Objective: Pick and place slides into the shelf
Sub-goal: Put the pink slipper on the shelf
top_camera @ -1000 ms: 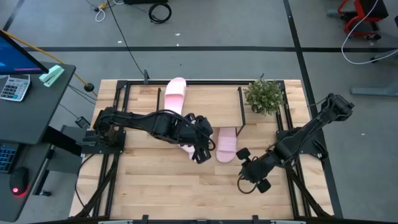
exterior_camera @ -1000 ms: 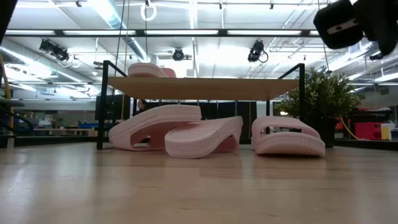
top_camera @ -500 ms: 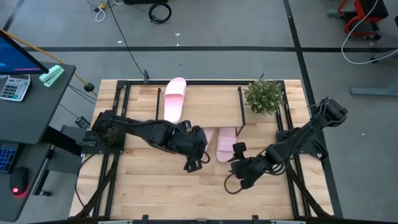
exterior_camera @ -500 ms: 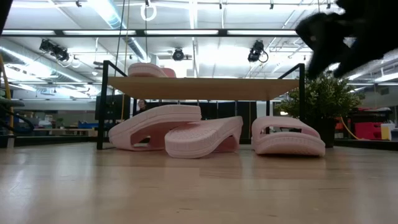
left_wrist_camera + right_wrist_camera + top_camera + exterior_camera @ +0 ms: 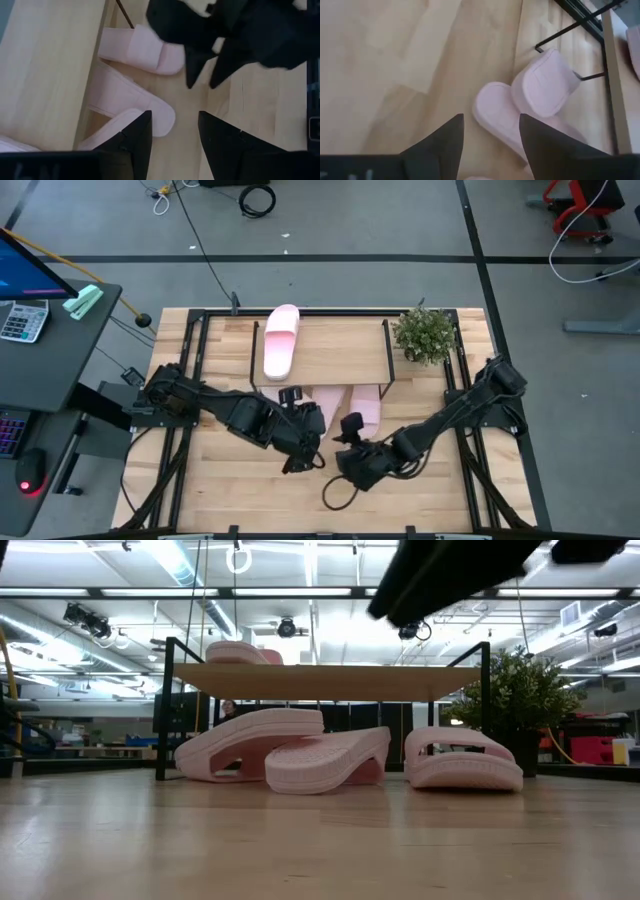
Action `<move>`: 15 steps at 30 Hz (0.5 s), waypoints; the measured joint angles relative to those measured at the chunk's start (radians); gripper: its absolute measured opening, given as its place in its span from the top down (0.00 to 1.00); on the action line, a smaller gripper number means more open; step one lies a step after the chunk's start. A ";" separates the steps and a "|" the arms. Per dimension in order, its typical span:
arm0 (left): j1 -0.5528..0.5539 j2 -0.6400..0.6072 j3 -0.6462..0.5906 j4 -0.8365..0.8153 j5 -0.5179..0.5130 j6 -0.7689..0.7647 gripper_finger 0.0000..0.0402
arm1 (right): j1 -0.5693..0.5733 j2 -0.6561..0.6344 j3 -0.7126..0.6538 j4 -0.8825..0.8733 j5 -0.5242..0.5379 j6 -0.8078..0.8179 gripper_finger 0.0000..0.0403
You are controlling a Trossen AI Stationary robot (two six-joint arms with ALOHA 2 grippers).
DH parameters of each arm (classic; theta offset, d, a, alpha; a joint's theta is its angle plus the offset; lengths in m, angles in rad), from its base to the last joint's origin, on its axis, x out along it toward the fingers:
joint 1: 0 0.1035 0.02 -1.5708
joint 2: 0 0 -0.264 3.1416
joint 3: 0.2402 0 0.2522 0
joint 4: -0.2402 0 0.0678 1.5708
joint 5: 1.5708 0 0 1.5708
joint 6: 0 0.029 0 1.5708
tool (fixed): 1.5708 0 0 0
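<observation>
Three slides under the shelf, one on top; both claws empty in front.

One slide lies on the shelf top board; the low view shows three more beneath it, the middle one tipped on edge. Since a second ago the right claw has swung leftward across the counter, now facing the left claw, which drew back. Wrist views show each claw's fingers spread, holding nothing. A potted plant stands beside the shelf.
</observation>
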 joint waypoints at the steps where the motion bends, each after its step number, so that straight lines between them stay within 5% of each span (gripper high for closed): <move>1: -0.011 0.000 0.000 -0.011 -0.010 -0.006 0.59 | -0.008 0.014 0.003 0.000 0.008 -0.021 0.51; 15: -0.145 -0.116 0.000 -0.006 -0.238 -0.141 0.60 | -0.142 0.080 0.003 0.109 0.065 -0.316 0.51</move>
